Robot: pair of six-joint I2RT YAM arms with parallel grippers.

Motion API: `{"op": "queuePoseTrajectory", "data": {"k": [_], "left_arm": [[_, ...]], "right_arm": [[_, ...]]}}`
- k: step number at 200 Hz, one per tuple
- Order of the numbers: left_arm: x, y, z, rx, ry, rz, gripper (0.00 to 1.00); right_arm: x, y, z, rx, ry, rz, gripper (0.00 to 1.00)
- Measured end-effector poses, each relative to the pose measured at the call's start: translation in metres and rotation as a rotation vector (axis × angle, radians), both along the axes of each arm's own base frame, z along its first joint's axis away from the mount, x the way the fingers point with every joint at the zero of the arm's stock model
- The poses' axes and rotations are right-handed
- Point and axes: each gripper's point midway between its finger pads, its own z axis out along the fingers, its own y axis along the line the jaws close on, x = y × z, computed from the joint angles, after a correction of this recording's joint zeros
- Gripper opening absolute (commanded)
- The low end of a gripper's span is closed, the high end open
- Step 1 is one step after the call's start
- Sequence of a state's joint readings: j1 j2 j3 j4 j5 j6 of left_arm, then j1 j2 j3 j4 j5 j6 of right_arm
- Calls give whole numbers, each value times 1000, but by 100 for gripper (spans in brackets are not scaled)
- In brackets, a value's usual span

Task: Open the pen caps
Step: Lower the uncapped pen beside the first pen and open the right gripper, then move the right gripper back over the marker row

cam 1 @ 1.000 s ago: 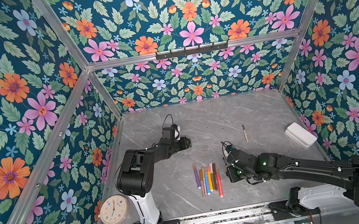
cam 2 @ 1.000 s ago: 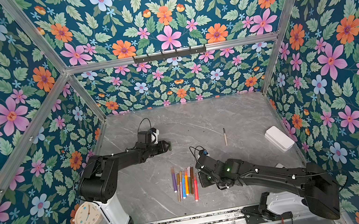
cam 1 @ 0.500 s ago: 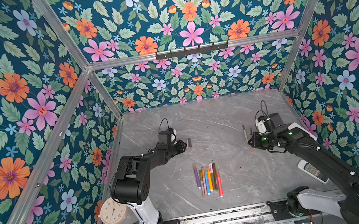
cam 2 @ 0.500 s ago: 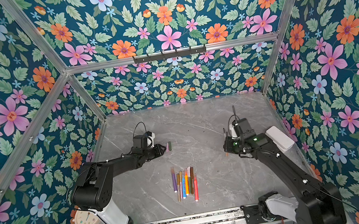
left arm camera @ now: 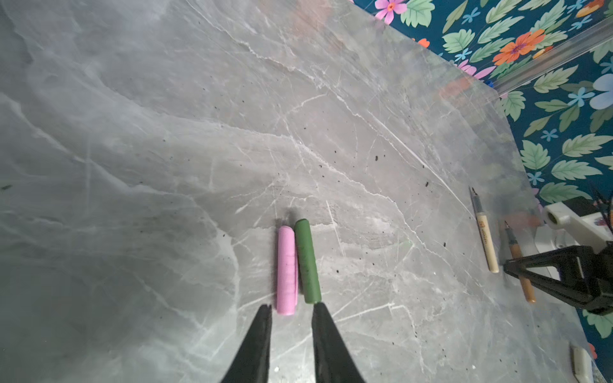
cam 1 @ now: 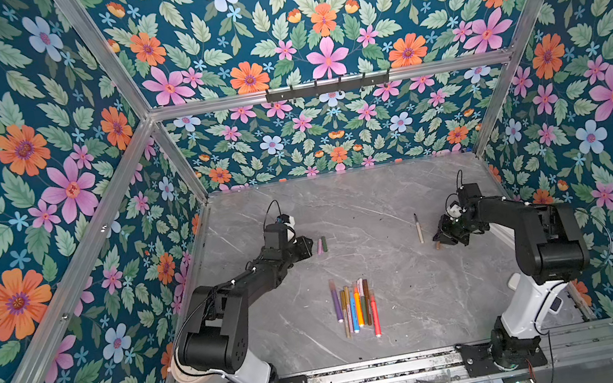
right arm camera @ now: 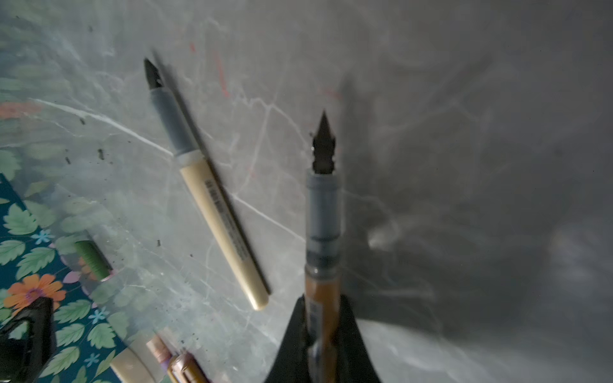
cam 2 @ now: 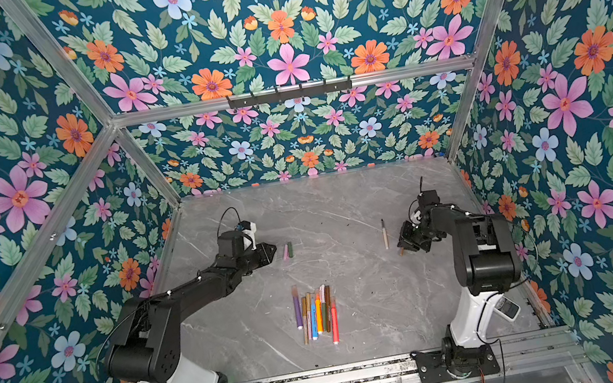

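- At the table's (cam 1: 400,311) right side, the right gripper (right arm camera: 322,300) is clamping an uncapped orange-brown pen (right arm camera: 322,212), just beside a beige pen (right arm camera: 222,228) lying flat.
- This is looking like a set-down, so the barrel should be resting parallel to the beige one before release.
- Across the table, the left gripper (cam 1: 308,247) is standing slightly apart and empty, just short of the touching pink cap (left arm camera: 286,270) and green cap (left arm camera: 307,265).
- Both wrist views are showing the bare nib. Only the top views are showing the whole row of pens (cam 1: 355,306) at front centre.

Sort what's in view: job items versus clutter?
Job: pen row, pink cap, green cap, cream pen, orange pen in right hand.
Clutter: white box, hook rail.
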State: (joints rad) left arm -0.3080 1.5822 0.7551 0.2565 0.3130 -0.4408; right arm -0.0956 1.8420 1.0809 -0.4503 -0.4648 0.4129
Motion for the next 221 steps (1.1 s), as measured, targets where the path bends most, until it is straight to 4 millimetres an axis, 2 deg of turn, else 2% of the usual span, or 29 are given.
{"op": "queuePoseTrajectory", "data": {"k": [25, 50, 73, 83, 102, 136, 221], "left_arm": [[0, 3, 3, 11, -14, 14, 27], [0, 4, 3, 13, -14, 16, 26], [1, 4, 4, 13, -15, 16, 26], [1, 4, 4, 13, -14, 16, 26], [1, 3, 4, 15, -15, 15, 26], [1, 4, 4, 16, -13, 14, 25], [2, 2, -1, 22, -2, 8, 24]], "right_arm": [[15, 9, -1, -10, -27, 48, 0], [21, 14, -1, -17, -42, 76, 0], [24, 16, -1, -30, -45, 89, 5], [26, 17, -1, -34, -47, 93, 10], [26, 16, -1, -37, -43, 94, 27], [28, 20, 2, -16, -56, 103, 39], [29, 22, 4, -5, -65, 106, 41]]}}
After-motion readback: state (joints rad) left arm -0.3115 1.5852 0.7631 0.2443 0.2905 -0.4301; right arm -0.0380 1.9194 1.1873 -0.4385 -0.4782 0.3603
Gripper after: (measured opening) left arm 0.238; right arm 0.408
